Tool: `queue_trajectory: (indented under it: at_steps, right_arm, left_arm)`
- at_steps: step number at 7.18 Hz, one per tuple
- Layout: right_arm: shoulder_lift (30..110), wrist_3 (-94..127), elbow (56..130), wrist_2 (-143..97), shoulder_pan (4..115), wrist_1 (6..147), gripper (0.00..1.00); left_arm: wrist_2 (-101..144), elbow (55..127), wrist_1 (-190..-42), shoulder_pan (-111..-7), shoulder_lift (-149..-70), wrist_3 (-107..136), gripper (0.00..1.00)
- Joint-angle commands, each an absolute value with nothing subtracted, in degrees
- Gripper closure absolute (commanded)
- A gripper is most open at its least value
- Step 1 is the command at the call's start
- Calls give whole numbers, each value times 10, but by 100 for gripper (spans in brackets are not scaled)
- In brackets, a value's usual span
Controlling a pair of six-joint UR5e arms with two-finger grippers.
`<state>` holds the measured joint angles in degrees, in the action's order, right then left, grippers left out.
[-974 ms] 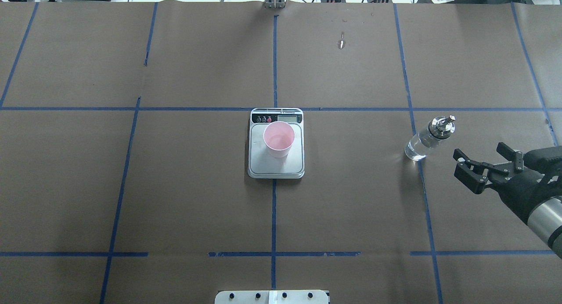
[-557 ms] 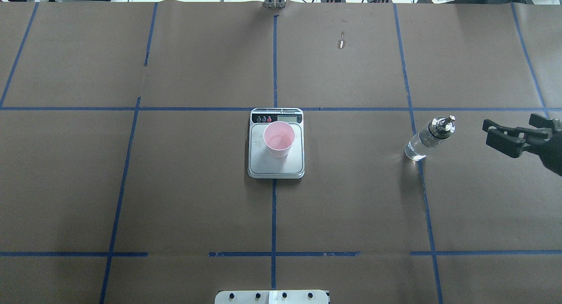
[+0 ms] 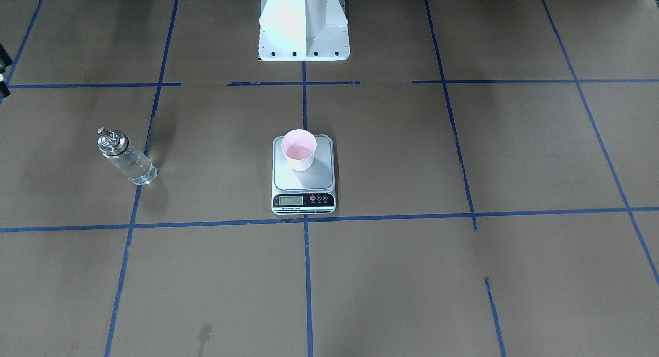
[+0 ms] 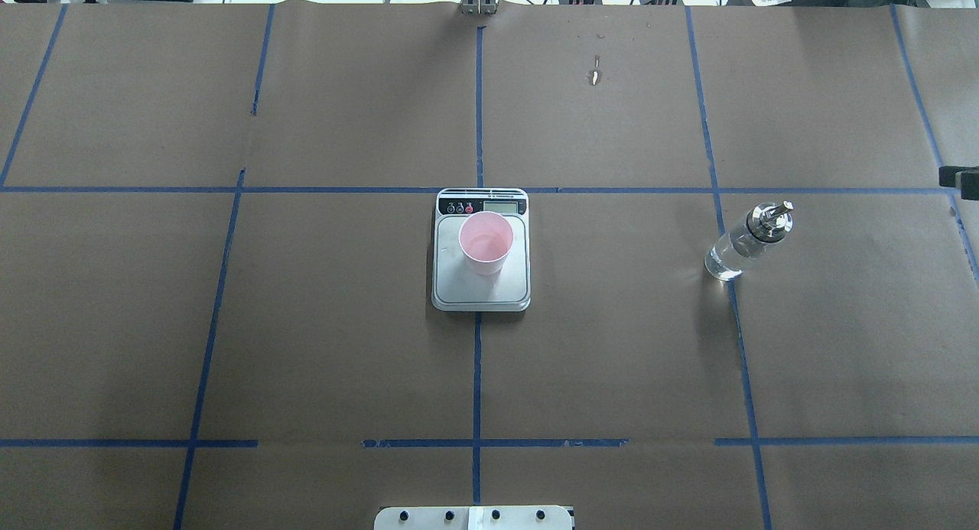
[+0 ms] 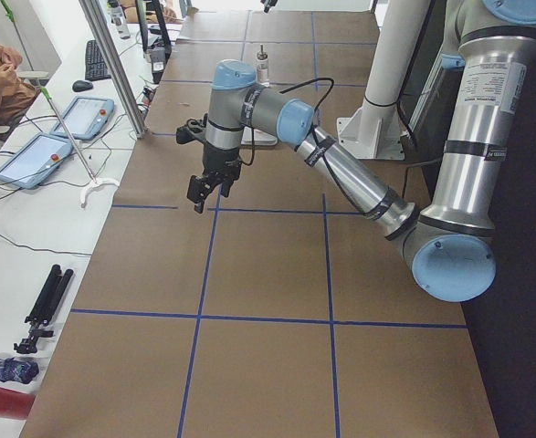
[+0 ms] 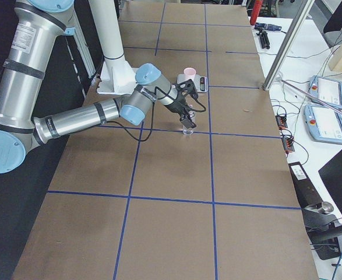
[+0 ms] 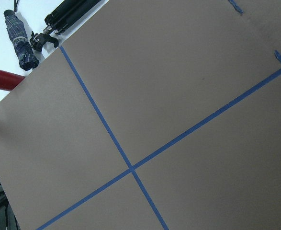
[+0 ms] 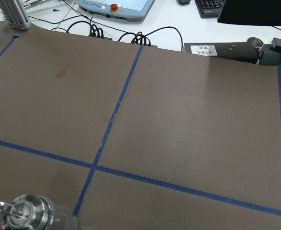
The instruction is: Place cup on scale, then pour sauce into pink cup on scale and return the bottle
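The pink cup (image 4: 486, 243) stands upright on the scale (image 4: 482, 289) at the table's middle, also in the front-facing view with cup (image 3: 299, 150) and scale (image 3: 304, 181). The bottle (image 4: 748, 239) with clear sauce stands free on the table to the right, and shows in the front-facing view (image 3: 126, 158). Its metal top (image 8: 28, 213) shows in the right wrist view. Only one right fingertip (image 4: 960, 177) shows at the overhead's right edge; I cannot tell its state. The right gripper (image 6: 187, 118) hangs high and well to the right of the bottle. The left gripper (image 5: 208, 187) hangs over bare table; it is open.
The robot's white base (image 3: 304, 32) stands at the near table edge. Blue tape lines (image 4: 478, 362) cross the brown paper. Tablets (image 5: 76, 119) and cables lie on the operators' bench. A tripod (image 7: 68, 14) and a folded umbrella (image 7: 20, 43) lie beyond the left end.
The right gripper, open in the earlier frames, has drawn back from beside the bottle, up and to the right, almost out of the overhead view. Bottle, cup and scale have not moved.
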<state>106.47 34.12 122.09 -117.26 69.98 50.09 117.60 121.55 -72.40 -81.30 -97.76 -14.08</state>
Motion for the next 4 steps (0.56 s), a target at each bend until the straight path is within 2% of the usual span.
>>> queue_trajectory:
  at_steps: [1,3,4]
  right_arm:
    - [1028,213,1154,-1272,807,500,0]
    - [1034,126,1152,-1274,854,566,0]
    - [1033,80,1164,-1274,845,677,0]
  left_arm:
    - [1179,1211,-722,-813,-975,-142,0]
    - [1189,1205,-722,-820,-970,-145,0]
    - [1217,1195,-722,-829,-969,-148,0]
